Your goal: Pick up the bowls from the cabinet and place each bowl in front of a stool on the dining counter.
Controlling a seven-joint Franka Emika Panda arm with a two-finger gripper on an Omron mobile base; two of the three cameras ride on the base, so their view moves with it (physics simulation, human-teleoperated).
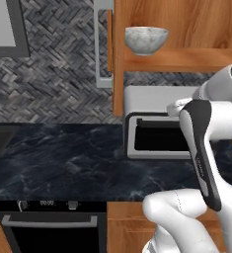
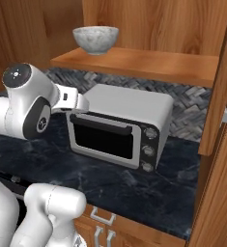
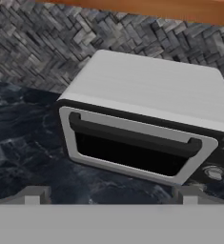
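No readable writing or brand marks; small display on oven [image 1: 51, 225] front too blurred to read. Grey-white marbled bowl [image 1: 146, 39] upright on open shelf of wooden cabinet [image 1: 181, 59], above silver toaster oven [image 2: 120, 128]. Toaster oven sits on black marbled counter [image 1: 63, 160] with white veining. Grey herringbone tile wall [image 1: 48, 84] behind. Gripper [image 3: 111, 194] fingers spread wide, grasping nothing, low before toaster oven door.

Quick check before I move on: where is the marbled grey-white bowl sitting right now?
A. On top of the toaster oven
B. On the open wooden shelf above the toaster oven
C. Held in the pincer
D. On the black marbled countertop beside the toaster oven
B: the marbled bowl stands upright on the wooden shelf of the cabinet, above the toaster oven, with nothing gripping it.
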